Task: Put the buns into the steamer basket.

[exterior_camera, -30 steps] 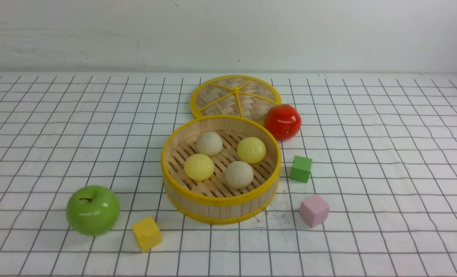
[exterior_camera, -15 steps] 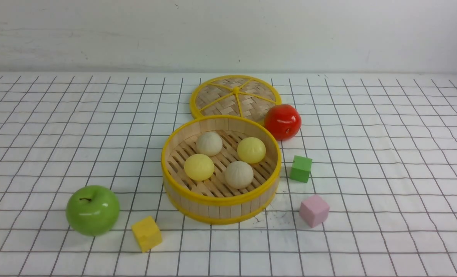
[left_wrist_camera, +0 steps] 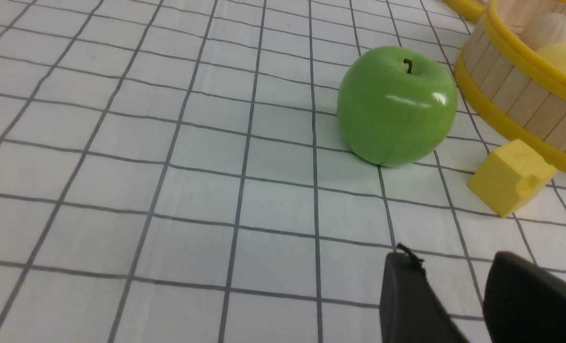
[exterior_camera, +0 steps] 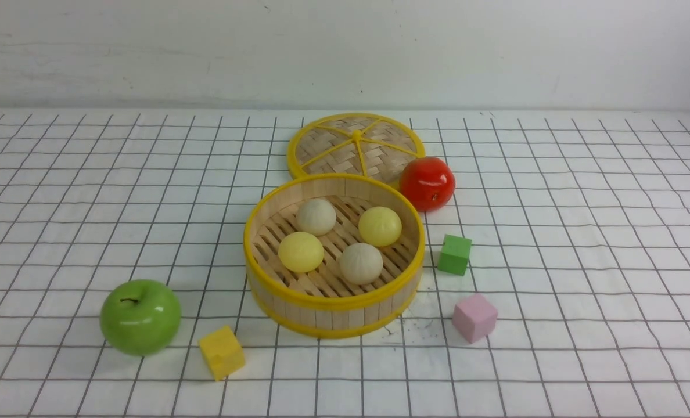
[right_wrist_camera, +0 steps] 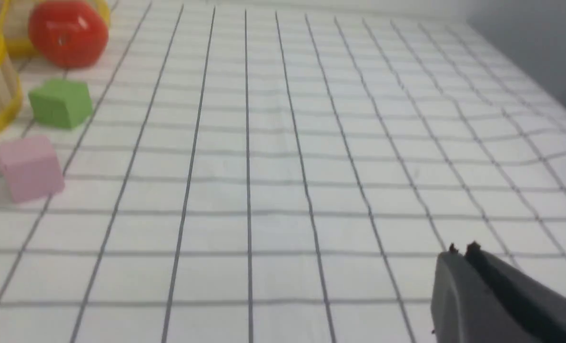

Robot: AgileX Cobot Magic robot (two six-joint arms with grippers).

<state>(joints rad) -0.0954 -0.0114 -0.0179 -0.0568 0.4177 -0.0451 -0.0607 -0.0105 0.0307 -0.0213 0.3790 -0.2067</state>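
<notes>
Since all four buns sit inside it, your first entry is the basket (exterior_camera: 333,293): round, upright, mouth facing up, just below the middle of the front view. Being round, it has no long axis; its floor slats run from upper left to lower right.

Contents, as you see them in the front view:
- Beige bun (exterior_camera: 316,216), upper left of the floor.
- Yellow bun (exterior_camera: 380,226), upper right.
- Yellow bun (exterior_camera: 301,252), lower left.
- Beige bun (exterior_camera: 360,263), lower right.
The four form a loose diamond, close together; each is a ball, so none points any way.

Around the basket you have:
- Lid (exterior_camera: 355,145), flat on the cloth just behind it, spokes up.
- Red apple (exterior_camera: 427,183), at the basket's upper right, overlapping the lid's rim.
- Green cube (exterior_camera: 455,254), just right of the basket.
- Pink cube (exterior_camera: 474,317), lower right of it.
- Yellow cube (exterior_camera: 221,352), lower left.
- Green apple (exterior_camera: 140,317), further left, stem up.
- Checked cloth (exterior_camera: 583,244), under everything.

Tools:
- Left gripper (left_wrist_camera: 459,276), lower right of the left wrist view, fingers apart, nothing between them, near the yellow cube.
- Right gripper (right_wrist_camera: 461,250), lower right of the right wrist view, fingers together and empty, over bare cloth well apart from the cubes.
</notes>
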